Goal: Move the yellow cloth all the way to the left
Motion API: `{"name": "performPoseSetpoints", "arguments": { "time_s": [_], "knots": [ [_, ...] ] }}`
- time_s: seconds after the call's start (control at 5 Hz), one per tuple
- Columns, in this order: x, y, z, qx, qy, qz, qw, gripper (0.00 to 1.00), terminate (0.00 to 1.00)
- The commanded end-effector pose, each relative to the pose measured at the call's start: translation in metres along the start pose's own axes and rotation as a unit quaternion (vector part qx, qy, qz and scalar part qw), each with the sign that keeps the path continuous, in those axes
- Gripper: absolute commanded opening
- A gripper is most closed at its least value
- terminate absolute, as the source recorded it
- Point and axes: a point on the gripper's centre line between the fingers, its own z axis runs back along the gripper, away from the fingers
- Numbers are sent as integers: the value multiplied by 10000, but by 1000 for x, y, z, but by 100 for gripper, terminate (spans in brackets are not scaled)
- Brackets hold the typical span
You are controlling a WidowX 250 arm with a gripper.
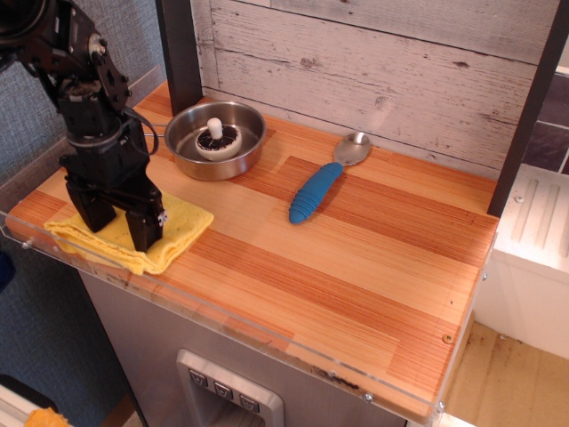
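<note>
- At the front left corner of the counter (373, 267): the yellow cloth (173, 233) lies folded, its front edge close to the counter's front edge.
- Hand (117, 227): black, pointing down, fingers spread apart with tips pressed on the cloth; released, nothing clasped between them.
- Back left: steel bowl (240, 151) holding a mushroom (215, 136).
- Centre, toward the back edge: blue-handled spoon (318, 189), lying diagonally.

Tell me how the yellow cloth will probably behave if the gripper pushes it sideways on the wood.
The yellow cloth looks soft and layered, so it would probably bunch or wrinkle rather than move as one stiff piece. Its folded edge near the counter's front already looks rumpled. It seems light, so with the gripper pressing on it, it would likely slide easily.
</note>
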Motion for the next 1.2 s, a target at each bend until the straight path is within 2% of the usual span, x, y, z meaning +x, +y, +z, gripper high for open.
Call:
{"name": "performPoseSetpoints", "arguments": {
  "time_s": [0.0,0.4,0.6,0.8,1.0],
  "knots": [
    [-9,18,-39,-133,365,14,9992,100,0],
    [1,24,-40,-139,224,-142,9996,100,0],
    [0,21,-11,-99,20,-70,9999,100,0],
    [8,15,26,-315,-265,17,9991,100,0],
    [11,11,52,-474,-476,-70,9977,100,0]
  ]
}}
